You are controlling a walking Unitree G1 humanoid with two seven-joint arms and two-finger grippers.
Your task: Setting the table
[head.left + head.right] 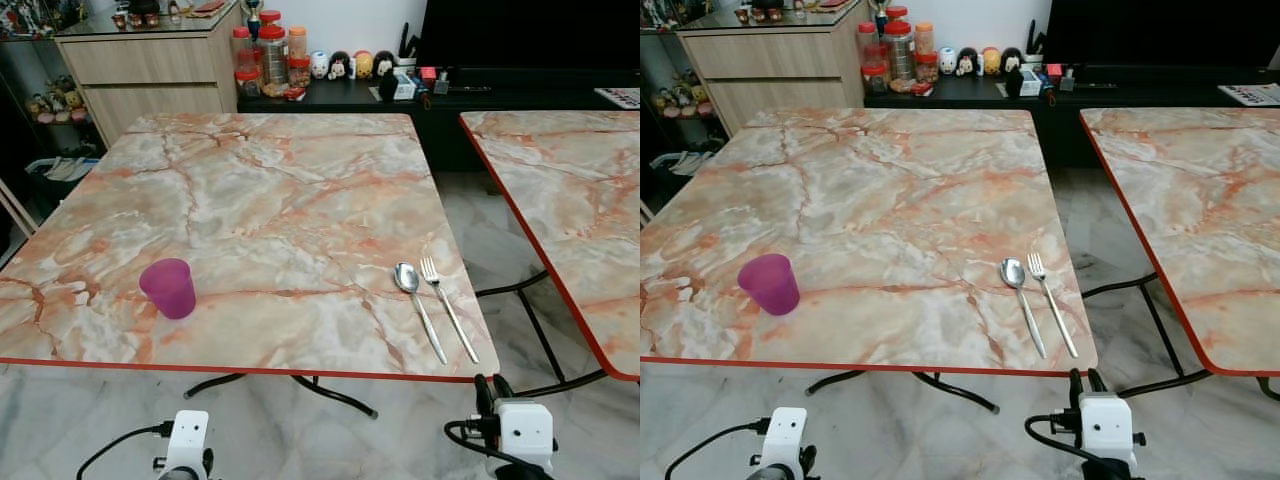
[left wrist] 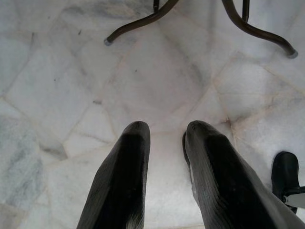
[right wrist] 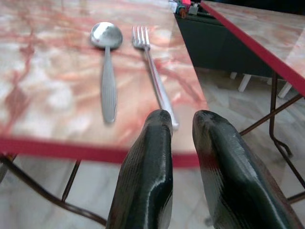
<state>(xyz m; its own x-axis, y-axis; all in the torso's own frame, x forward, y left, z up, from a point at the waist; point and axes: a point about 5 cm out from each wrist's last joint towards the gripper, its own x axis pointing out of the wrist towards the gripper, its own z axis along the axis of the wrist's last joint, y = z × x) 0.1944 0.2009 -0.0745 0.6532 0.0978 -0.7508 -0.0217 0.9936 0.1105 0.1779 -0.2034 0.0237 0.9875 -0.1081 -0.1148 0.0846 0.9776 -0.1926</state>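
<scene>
A square table (image 1: 270,180) with a glossy orange-veined marble top and a thin red edge takes up the middle of the left eye view. Lower right on that top lie a polished steel spoon (image 1: 417,304) and fork (image 1: 447,305), side by side and just apart, the fork on the right. Both run long and slim, bowl and tines toward the top of the frame, handles slanting down and right to the near edge. Lower left stands a translucent magenta plastic cup (image 1: 169,287), upright, tapered, well apart from the cutlery. A second marble table (image 1: 570,200) fills the right edge. The right gripper (image 3: 181,126) sits just short of the red edge, its rounded black ribbed fingers (image 3: 147,167) slightly parted and holding nothing, lined up with the fork handle. The left gripper (image 2: 164,138) hangs over pale marble floor tiles (image 2: 57,86), its fingers a little apart too, empty, with curved dark metal table legs (image 2: 143,21) beyond.
</scene>
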